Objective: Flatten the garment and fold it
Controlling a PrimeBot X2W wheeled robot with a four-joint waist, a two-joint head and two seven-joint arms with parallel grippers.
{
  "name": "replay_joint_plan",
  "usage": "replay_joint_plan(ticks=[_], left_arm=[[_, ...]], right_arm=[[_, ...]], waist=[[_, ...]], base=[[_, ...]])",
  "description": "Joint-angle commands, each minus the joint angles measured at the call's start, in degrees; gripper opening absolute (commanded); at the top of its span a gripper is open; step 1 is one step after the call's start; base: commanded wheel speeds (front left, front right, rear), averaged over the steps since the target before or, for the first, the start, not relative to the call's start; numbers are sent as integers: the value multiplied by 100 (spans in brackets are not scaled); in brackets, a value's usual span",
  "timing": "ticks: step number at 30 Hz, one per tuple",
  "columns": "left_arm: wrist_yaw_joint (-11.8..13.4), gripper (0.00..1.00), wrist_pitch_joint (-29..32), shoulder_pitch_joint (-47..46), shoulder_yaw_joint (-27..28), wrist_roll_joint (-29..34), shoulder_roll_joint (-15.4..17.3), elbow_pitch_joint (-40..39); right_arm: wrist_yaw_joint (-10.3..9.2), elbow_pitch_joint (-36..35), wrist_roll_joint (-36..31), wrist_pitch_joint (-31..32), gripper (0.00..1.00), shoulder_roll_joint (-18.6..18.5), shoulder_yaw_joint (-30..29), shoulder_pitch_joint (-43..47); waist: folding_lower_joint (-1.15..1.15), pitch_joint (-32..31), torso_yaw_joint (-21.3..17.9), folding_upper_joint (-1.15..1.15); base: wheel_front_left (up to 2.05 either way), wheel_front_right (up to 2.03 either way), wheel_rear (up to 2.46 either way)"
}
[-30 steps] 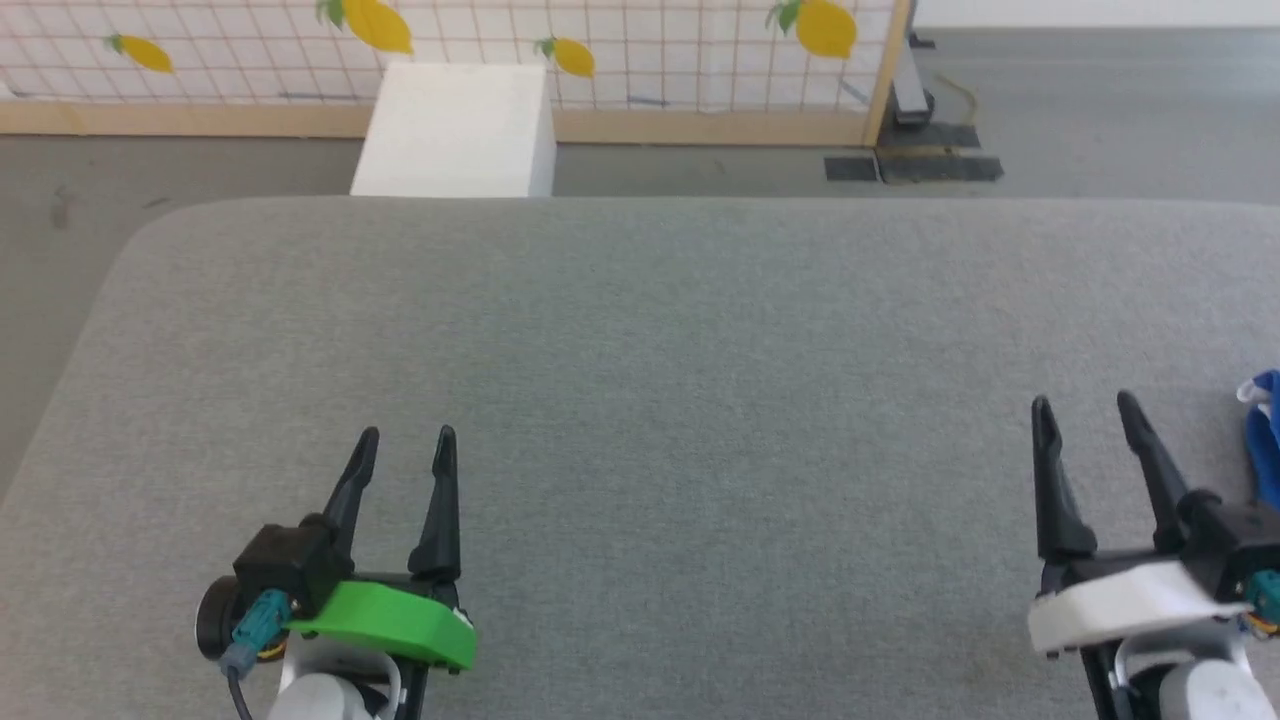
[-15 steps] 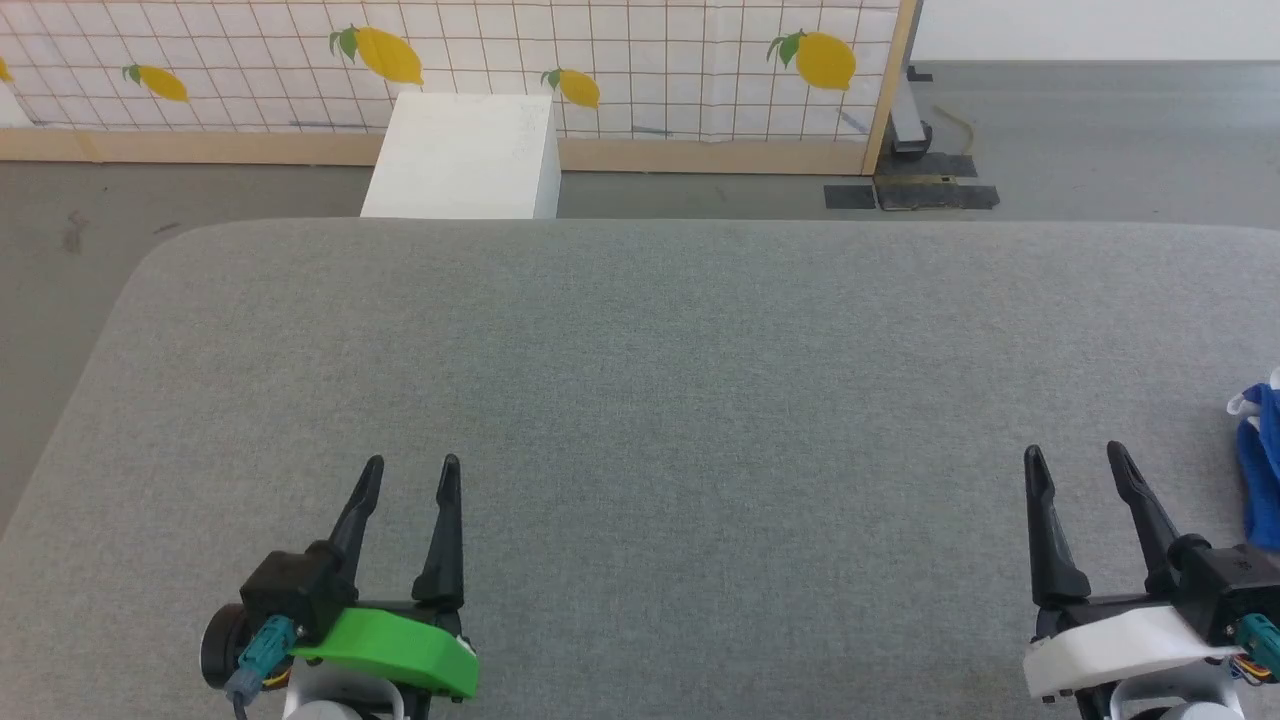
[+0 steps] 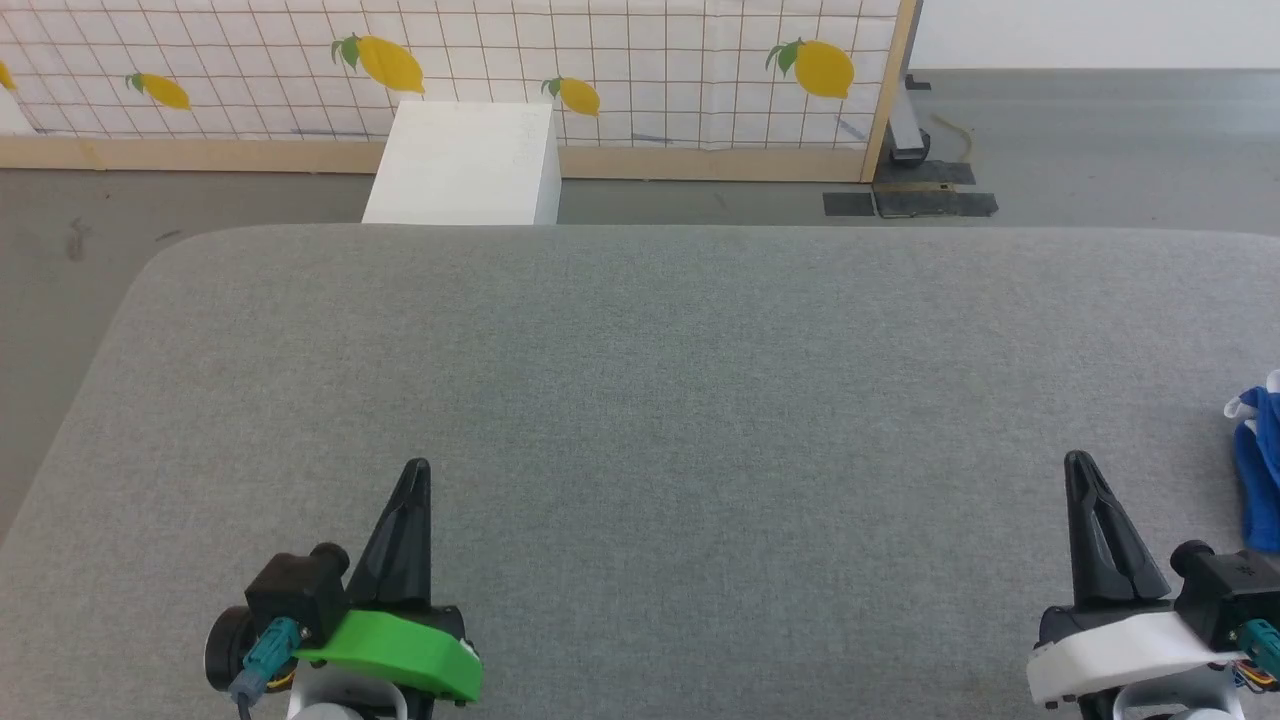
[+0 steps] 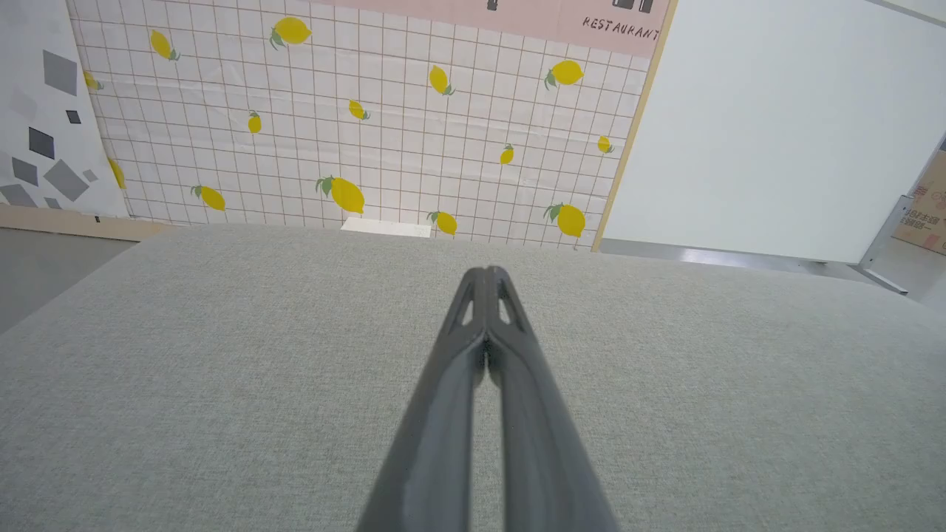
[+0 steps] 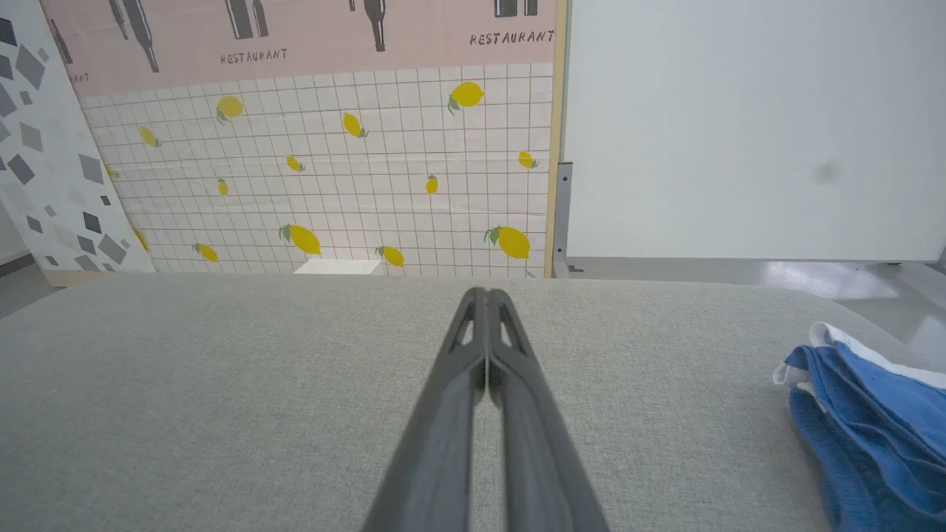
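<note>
The head view looks steeply down from above the near edge of the grey fabric table (image 3: 640, 350), toward the lemon-print panel (image 3: 640, 60) beyond. Both wrist views skim low over that table toward the same panel. The right wrist and head views share the blue garment (image 3: 1262, 490).

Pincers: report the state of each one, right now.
Left pincer: closed, holding nothing.
Right pincer: closed, holding nothing; the shorts lie apart to its right.
</note>
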Motion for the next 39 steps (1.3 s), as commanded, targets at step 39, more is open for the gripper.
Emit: replay_joint_plan(ticks=[39], left_arm=[[201, 0, 420, 19, 96, 340, -8, -194]], right_arm=[[-3, -78, -141, 353, 0, 5, 176, -91]], waist=[[0, -32, -18, 0]], base=[[0, 0, 0]])
